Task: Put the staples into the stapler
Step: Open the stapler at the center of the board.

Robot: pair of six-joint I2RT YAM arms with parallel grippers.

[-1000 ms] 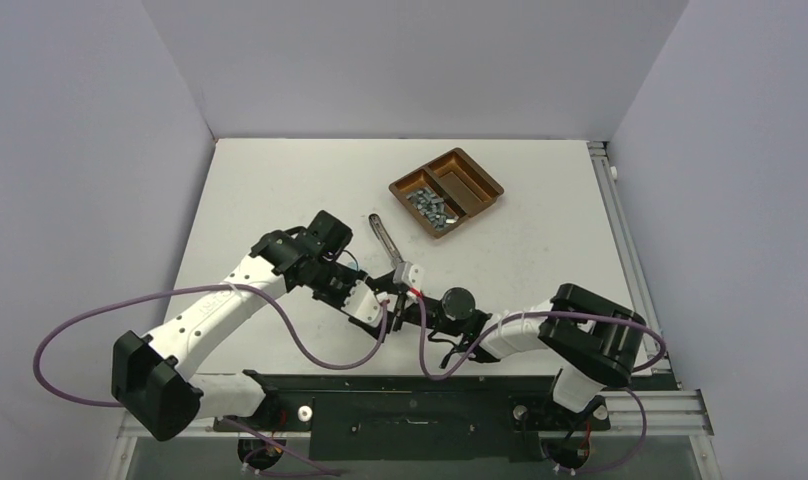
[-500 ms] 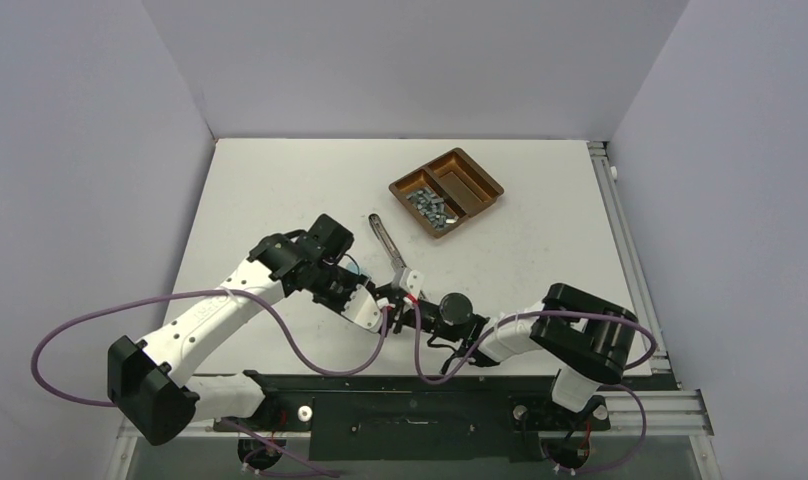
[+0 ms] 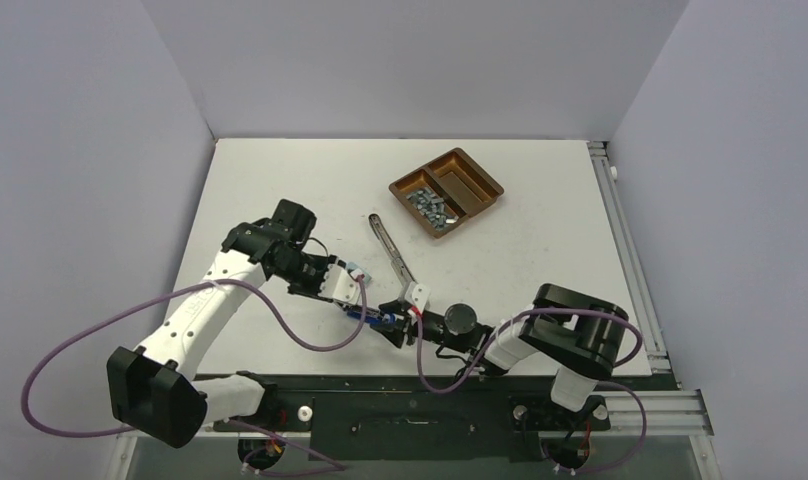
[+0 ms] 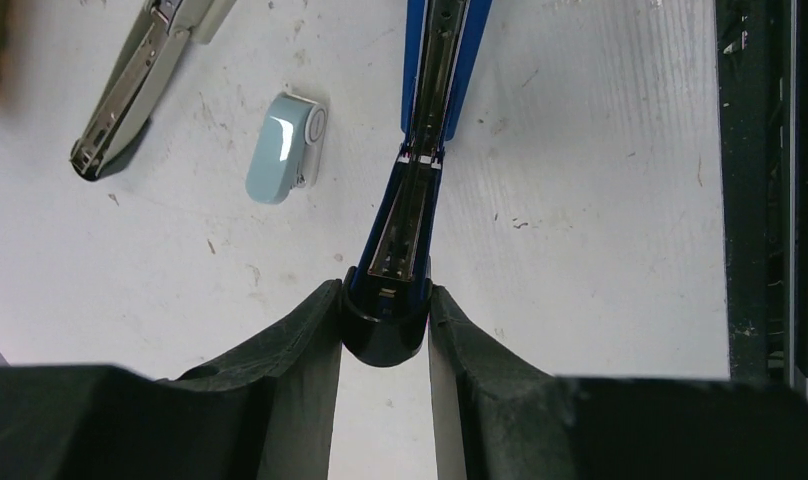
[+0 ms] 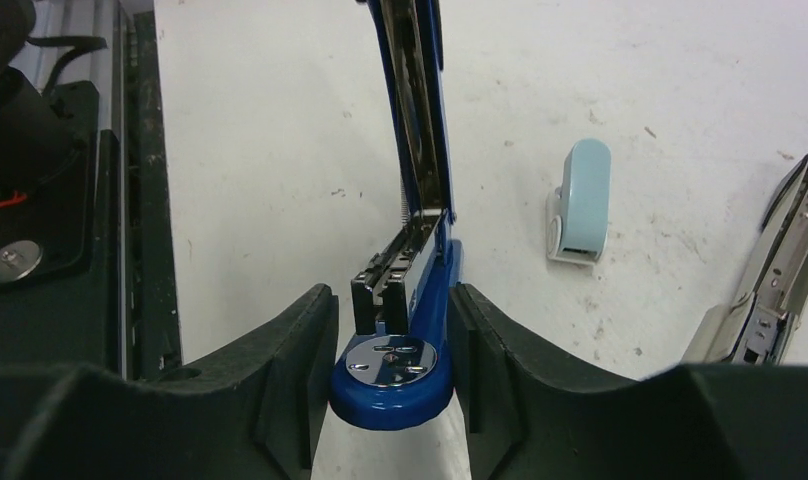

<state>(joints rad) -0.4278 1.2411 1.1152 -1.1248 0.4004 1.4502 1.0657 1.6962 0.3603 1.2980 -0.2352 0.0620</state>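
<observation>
Over the last second the right gripper [image 5: 390, 300] has closed its jaws from a wide stance onto the anvil end of the blue stapler [image 4: 405, 215]. The two grippers have moved slightly apart in the overhead view. The left gripper [image 4: 383, 298] has its jaws clamped on the stapler's rounded opposite end. So the stapler is braced at both ends and folded open, with its metal channel facing up. I judge one arm must let go to fetch a strip. The staples [image 3: 427, 209] are a heap of small grey blocks in the tray's left compartment, upper right of centre on the worktop [image 3: 280, 180], well apart from the stapler
</observation>
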